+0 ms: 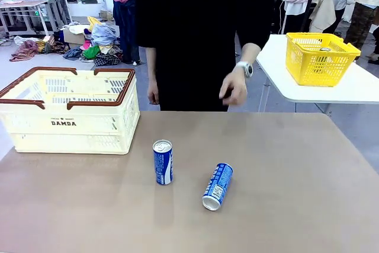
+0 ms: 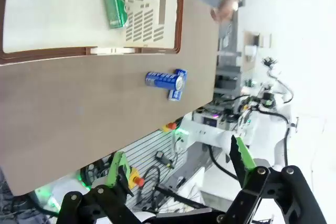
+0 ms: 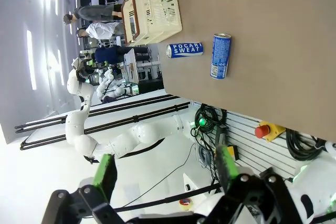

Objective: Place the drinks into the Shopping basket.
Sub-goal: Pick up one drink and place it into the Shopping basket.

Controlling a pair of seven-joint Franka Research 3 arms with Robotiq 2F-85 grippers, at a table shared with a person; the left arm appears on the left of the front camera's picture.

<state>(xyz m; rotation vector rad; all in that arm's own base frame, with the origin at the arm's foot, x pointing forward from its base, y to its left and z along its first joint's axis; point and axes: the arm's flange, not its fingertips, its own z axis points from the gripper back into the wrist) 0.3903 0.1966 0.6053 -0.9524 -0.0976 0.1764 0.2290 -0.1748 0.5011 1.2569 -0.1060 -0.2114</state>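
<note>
From the front view, the Shopping basket sits far left on the table. Mid-table an upright blue can stands, and a lying blue can rests just right of it and nearer. The person's hand hangs at the far edge.

In the left wrist view, the left gripper is spread and grasps nothing. A green can lies inside the basket.

In the right wrist view, the right gripper is likewise released and empty, well apart from both blue cans.

Upright can; toppled can; cream basket

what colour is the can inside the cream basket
The slim metal can is green; left wrist view shows it best.
</note>
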